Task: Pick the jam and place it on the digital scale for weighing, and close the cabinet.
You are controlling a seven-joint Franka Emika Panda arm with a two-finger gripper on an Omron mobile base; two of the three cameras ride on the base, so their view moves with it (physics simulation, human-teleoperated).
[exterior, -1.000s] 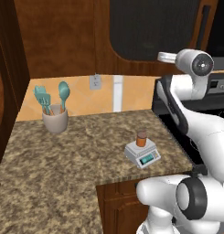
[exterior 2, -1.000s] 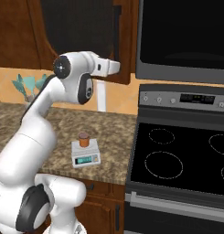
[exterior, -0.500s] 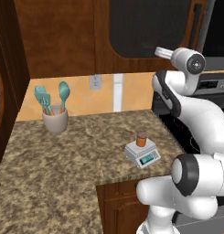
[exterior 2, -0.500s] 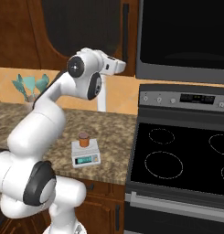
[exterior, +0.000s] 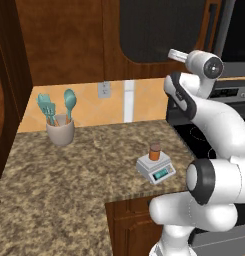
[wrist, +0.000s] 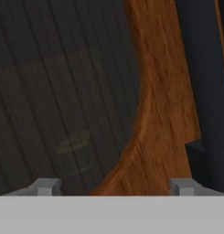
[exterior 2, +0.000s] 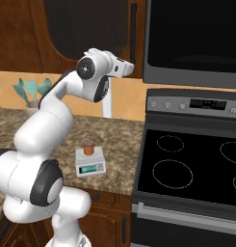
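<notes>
The jam (exterior: 154, 150) (exterior 2: 88, 146), a small jar with a brownish lid, stands upright on the digital scale (exterior: 156, 168) (exterior 2: 90, 165) near the counter's front edge. My gripper (wrist: 113, 187) is raised high against the cabinet (exterior 2: 85, 29) door, far above the jar. It is open, its fingertips (wrist: 45, 186) wide apart with nothing between them. Right in front of them are the door's dark ribbed glass (wrist: 54, 91) and curved wooden frame (wrist: 159, 105). The black bar handle (exterior 2: 133, 34) runs down the door's right edge, and the door looks about flush with the cabinet front.
A beige cup with teal utensils (exterior: 59, 125) stands at the back left of the granite counter (exterior: 69, 175). A black stove (exterior 2: 187, 169) lies to the right, with a dark microwave (exterior 2: 191, 38) above it beside the cabinet door.
The cabinet door's handle edge has swung toward the microwave side. My upper arm and hand followed it and straightened up. The jam and scale have not moved.
</notes>
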